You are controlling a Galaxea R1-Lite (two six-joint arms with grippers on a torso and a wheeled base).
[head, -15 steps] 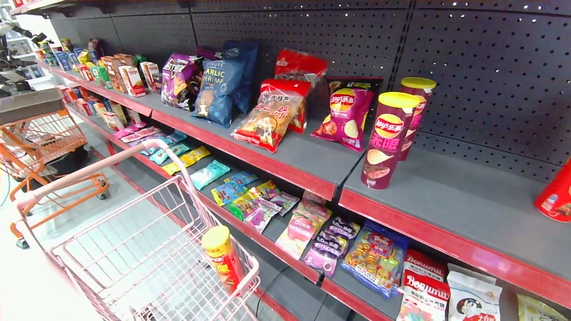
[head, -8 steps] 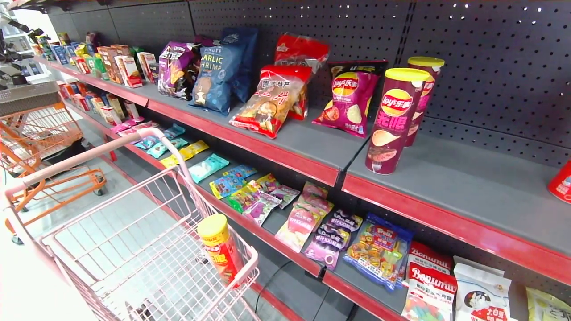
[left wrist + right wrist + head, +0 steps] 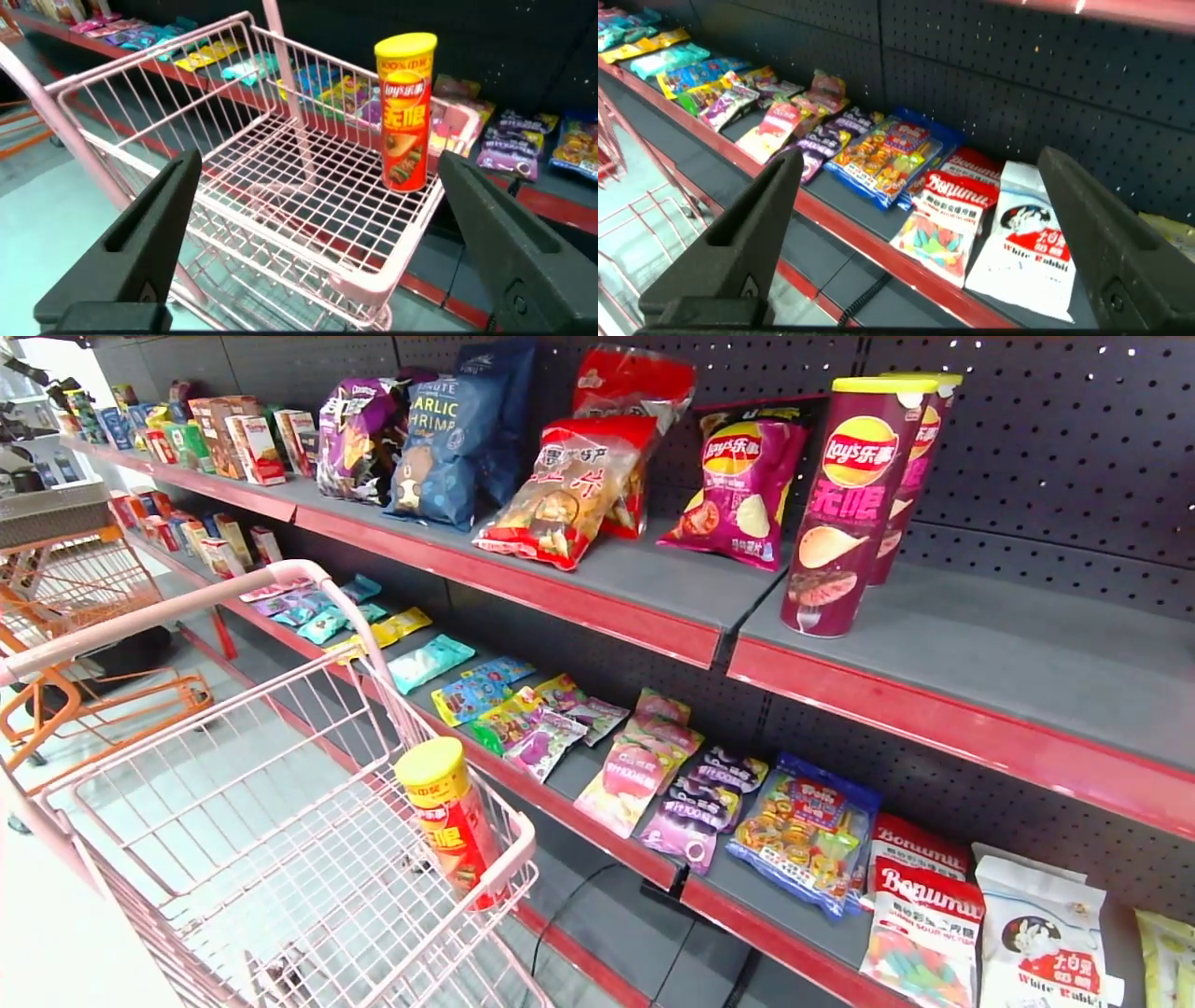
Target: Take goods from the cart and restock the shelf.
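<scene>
— Where is the red can point(image 3: 448, 817)?
— Upright in the pink cart point(image 3: 187, 607), in the corner nearest the shelf point(image 3: 607, 616), touching the wire wall
— And the left end effector point(image 3: 318, 168)?
— Facing the cart's basket, fingers spread wide, holding nothing; the can stands beyond it
— The right end effector point(image 3: 922, 159)?
— Wide open too, empty, facing the candy bags point(image 3: 878, 154) on the lower shelf board
— Anything on the upper board?
— Two purple cans point(image 3: 845, 504), upright, one just behind the other, beside snack bags point(image 3: 560, 495)
</scene>
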